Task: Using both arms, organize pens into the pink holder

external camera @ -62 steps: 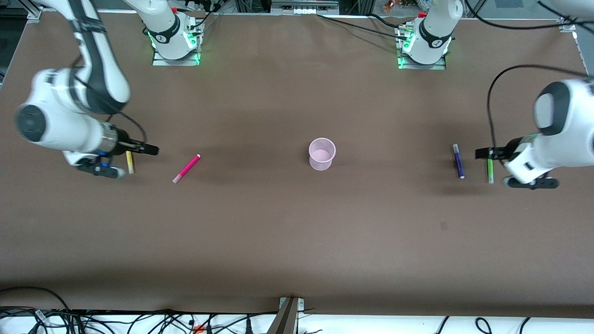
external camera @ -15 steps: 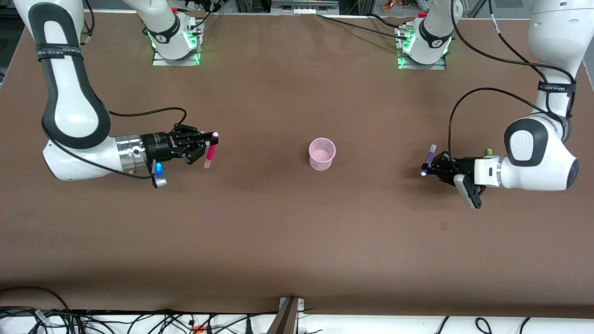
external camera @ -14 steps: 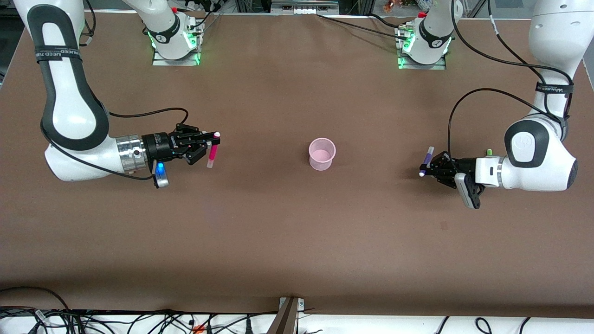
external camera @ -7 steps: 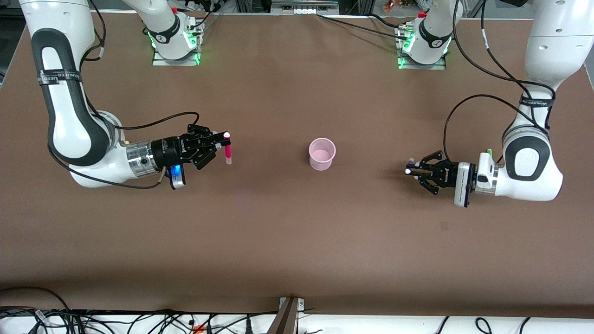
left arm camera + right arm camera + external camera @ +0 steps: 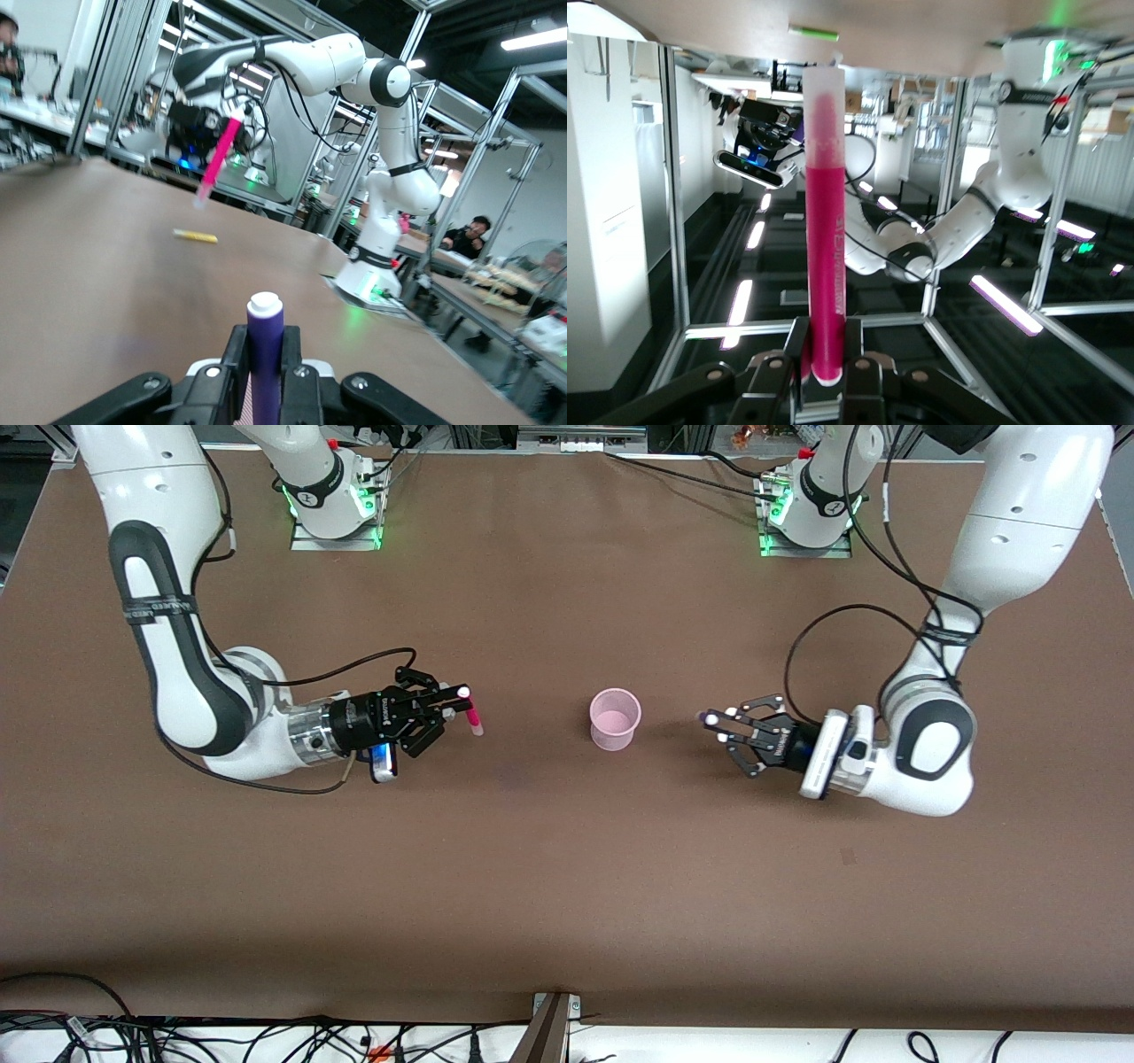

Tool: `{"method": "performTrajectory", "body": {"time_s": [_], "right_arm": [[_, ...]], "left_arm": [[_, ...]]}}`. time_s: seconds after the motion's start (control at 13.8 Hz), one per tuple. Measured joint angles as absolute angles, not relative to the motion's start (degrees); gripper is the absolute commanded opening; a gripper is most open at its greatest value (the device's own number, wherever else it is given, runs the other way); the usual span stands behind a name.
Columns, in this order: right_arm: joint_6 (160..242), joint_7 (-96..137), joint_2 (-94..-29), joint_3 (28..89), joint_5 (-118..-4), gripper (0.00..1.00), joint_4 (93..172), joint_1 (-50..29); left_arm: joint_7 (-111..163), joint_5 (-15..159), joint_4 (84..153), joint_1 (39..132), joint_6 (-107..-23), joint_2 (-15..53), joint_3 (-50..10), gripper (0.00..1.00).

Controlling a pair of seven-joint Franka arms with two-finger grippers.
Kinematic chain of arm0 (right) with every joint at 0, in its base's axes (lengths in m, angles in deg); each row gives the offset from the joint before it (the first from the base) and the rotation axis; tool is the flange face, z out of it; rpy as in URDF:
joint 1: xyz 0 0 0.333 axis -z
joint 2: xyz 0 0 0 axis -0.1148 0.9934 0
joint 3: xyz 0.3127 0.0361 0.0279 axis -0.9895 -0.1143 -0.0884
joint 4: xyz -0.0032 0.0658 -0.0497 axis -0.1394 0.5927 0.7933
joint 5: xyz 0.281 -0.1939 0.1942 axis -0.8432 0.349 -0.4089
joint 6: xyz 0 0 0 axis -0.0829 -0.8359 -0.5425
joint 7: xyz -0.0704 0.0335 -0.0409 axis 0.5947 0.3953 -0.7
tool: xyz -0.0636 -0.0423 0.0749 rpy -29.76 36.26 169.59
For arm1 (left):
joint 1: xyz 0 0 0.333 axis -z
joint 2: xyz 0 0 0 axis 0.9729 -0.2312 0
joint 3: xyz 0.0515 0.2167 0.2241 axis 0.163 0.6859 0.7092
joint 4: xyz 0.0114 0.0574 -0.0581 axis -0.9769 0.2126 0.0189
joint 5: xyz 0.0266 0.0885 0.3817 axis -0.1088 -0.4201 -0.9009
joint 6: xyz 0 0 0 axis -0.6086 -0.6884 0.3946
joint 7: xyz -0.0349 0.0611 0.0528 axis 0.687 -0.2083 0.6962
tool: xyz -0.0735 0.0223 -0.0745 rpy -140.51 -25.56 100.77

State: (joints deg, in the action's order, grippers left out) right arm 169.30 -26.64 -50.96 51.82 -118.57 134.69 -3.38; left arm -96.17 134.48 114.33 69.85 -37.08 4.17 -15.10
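The pink holder point(image 5: 615, 717) stands upright at the table's middle. My right gripper point(image 5: 459, 705) is shut on the magenta pen point(image 5: 472, 718) and holds it above the table, on the right arm's side of the holder. My left gripper point(image 5: 716, 723) is shut on the dark purple-blue pen point(image 5: 710, 716) above the table, close to the holder on the left arm's side. In the left wrist view the purple pen point(image 5: 264, 341) stands between the fingers point(image 5: 236, 354). In the right wrist view the magenta pen point(image 5: 825, 221) stands between the fingers point(image 5: 796, 350).
The yellow pen point(image 5: 195, 235) lies on the table toward the right arm's end; the green pen point(image 5: 813, 33) lies toward the left arm's end. Both are hidden by the arms in the front view. The arm bases point(image 5: 328, 505) stand at the table's back edge.
Both grippers took pens off the table and have moved toward the holder from either end. In the last half second the left one came much closer to it, the right one only a little.
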Motion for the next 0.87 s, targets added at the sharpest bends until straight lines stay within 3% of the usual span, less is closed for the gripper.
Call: {"method": "performTrajectory", "body": {"time_s": [0.51, 0.79, 0.87], "right_arm": [[169.32, -26.65, -50.74, 51.86, -119.74, 0.00, 135.04, -4.15], [171.02, -26.67, -50.72, 51.81, -121.23, 0.00, 135.18, -5.37], [172.38, -26.67, -50.72, 51.78, -122.70, 0.00, 135.20, -6.30]], "left_arm": [[-114.00, 141.31, 119.52, 73.34, -50.44, 3.75, -20.81, 0.00], [-119.46, 146.05, 124.96, 73.37, -51.87, 4.13, -23.08, 0.00], [-119.82, 146.05, 125.47, 73.28, -51.93, 4.41, -23.07, 0.25]]}}
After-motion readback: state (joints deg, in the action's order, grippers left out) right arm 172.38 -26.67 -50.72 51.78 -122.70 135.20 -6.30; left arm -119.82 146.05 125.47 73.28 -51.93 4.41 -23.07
